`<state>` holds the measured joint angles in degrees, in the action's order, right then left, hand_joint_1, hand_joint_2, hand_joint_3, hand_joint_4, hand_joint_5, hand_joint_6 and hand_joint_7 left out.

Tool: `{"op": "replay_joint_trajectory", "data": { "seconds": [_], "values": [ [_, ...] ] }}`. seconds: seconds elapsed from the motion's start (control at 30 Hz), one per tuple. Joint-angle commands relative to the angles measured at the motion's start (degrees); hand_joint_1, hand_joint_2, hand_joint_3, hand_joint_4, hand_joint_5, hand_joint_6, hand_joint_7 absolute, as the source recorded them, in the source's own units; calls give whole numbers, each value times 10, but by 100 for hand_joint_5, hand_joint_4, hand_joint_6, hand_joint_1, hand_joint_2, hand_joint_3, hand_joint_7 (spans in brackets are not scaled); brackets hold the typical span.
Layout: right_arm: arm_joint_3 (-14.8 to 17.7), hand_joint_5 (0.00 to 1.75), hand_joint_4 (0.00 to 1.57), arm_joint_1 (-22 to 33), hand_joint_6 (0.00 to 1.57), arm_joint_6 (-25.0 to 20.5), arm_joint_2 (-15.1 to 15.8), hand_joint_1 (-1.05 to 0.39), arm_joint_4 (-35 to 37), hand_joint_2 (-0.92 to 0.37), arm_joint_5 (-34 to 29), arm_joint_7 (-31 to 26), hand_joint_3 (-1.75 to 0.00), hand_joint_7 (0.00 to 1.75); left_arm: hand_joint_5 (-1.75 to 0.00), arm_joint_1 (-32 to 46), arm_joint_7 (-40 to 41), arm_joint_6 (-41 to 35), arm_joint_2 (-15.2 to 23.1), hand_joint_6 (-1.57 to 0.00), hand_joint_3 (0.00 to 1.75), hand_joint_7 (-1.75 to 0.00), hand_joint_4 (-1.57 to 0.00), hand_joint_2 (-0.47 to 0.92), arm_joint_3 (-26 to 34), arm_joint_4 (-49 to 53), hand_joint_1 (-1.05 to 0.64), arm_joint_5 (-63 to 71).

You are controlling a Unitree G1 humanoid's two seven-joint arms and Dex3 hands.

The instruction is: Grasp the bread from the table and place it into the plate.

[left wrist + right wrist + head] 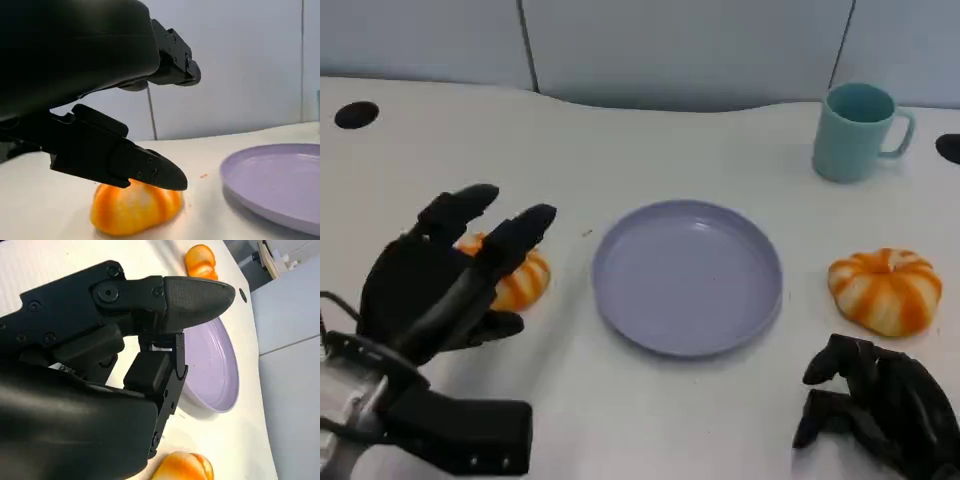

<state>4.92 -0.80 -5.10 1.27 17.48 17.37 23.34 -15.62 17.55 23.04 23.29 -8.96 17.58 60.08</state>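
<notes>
Head view: white table (620,130). Lilac plate (688,275) sits at centre, nothing in it. Two orange-and-white striped breads on the table: the left bread (520,282) just beside the plate's left rim, the right bread (886,289) off the plate's right side, a gap between them. Teal mug (855,130) stands upright at the far right, handle to the right. Left hand (445,280) hangs over the left bread, fingers apart and stretched toward the far side, covering most of the bread; nothing is gripped. Right hand (875,400) lies at the near right corner, below the right bread and apart from it, fingers curled in, holding nothing.

Left wrist view: left hand's black shell up close, fingers (125,162) reaching over the left bread (135,207). One fingertip is right at the top of the bread; cannot tell whether it touches. The bread rests on the table, not lifted. The plate (275,185) is near it, with bare table between them.

Right wrist view: right hand (150,330) fills the near field, fingers folded close, nothing between them. Beyond it, the plate (215,365). One bread (201,261) lies past the plate, the other (185,467) at the frame's edge next to the hand; no contact seen.
</notes>
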Motion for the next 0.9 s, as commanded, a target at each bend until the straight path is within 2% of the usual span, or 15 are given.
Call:
{"op": "replay_joint_trajectory", "data": {
  "seconds": [0.03, 0.23, 0.37, 0.5, 0.7, 0.9],
  "values": [
    [4, 115, 122, 8, 115, -14, 8, -42, -4, -92, 0, -5, -47, 103, -25, -38, -52, -58, 13, -21, 0, 0, -3, 88, -39, 17, -65, 3],
    [7, 114, 122, 9, 112, -18, 8, -42, -6, -92, 3, -1, -45, 108, -22, -80, -64, -91, 17, -21, 0, 0, -4, 87, -82, 69, -65, -13],
    [9, 114, 121, 12, 110, -30, 8, -42, -15, -92, 5, -5, -45, 108, -19, -158, -93, -96, 6, -18, 0, 0, -3, 84, -119, 192, -61, -27],
    [10, 116, 120, 15, 107, -41, 10, -43, -22, -92, 8, -2, -44, 114, -13, -202, -107, -109, 1, -12, 1, 0, 0, 86, -150, 255, -60, -34],
    [10, 116, 119, 22, 107, -27, 10, -43, -21, -92, 7, 7, -45, 114, -4, -279, -128, -125, -22, -8, 1, 0, 0, 87, -208, 380, -61, -32],
    [10, 116, 118, 30, 107, -32, 9, -43, -30, -92, 10, 8, -46, 112, -3, -327, -122, -123, -45, -8, 0, 0, -1, 86, -234, 476, -61, -50]
  ]
}}
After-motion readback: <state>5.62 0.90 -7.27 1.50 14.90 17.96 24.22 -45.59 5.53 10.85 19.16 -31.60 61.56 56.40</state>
